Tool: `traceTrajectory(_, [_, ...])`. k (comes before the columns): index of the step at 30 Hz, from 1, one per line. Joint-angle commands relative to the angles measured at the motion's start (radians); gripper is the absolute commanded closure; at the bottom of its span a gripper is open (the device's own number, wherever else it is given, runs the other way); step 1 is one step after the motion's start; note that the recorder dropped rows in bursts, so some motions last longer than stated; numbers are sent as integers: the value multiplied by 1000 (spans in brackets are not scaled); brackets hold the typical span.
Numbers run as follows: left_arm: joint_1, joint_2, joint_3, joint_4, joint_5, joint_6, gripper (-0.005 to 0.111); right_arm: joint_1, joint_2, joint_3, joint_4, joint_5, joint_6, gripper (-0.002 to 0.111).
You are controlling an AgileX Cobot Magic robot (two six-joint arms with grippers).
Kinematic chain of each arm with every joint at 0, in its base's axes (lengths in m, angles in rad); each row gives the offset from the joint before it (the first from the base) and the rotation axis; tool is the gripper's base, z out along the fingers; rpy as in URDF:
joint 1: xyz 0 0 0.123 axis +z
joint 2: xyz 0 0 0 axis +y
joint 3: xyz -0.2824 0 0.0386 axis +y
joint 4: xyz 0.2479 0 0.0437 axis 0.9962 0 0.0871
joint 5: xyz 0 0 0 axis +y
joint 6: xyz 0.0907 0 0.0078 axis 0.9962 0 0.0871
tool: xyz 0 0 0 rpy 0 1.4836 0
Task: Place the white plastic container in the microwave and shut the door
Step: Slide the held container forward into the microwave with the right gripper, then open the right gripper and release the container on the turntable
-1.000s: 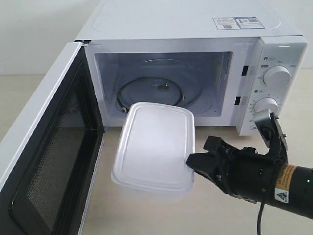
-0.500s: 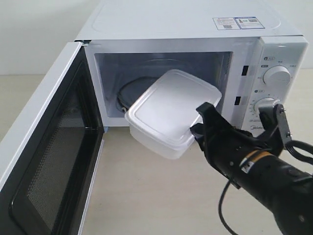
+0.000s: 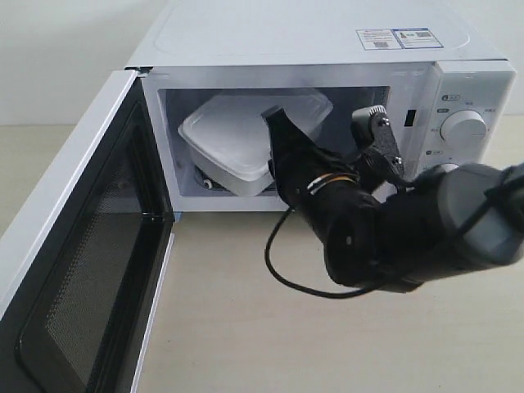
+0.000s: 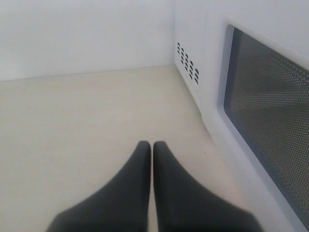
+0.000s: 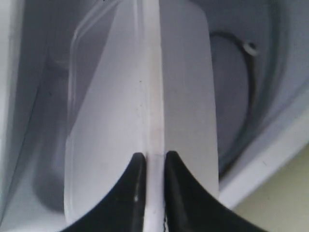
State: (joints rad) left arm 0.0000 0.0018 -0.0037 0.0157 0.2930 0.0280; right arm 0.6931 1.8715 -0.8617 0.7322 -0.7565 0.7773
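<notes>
Your R gripper (image 5: 150, 162) just got the white plastic container (image 3: 233, 139), rim pinched, inside the microwave (image 3: 311, 37); lower & release next. L gripper (image 4: 151, 150) closed, empty

Flat matte beige tabletop (image 3: 246, 344) is seen across the foreground; plain white wall (image 3: 57, 57) is seen behind it.

My right arm (image 3: 426, 221) stretches forward, right gripper (image 5: 152, 155) pinched tight on the container (image 5: 111, 121) rim; my left gripper (image 4: 152, 147) hangs, fingers pressed flat together.
</notes>
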Motion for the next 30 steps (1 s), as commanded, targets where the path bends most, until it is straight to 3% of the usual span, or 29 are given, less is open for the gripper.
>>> traceTrajectory(1, [1,-2,4,-8,-1,2,103,-54,46,-111,25,43,-79,108])
traceTrajectory(12, [1,-2,4,-8,-1,2,103,-146,76,-196,15,189,-77,107])
traceTrajectory(15, [1,-2,4,-8,-1,2,103,-166,80,-198,10,208,-77,99])
traceTrajectory(21, [1,-2,4,-8,-1,2,103,-185,84,-198,-76,263,5,67])
traceTrajectory(30, [1,-2,4,-8,-1,2,103,-185,84,-198,-163,372,9,67])
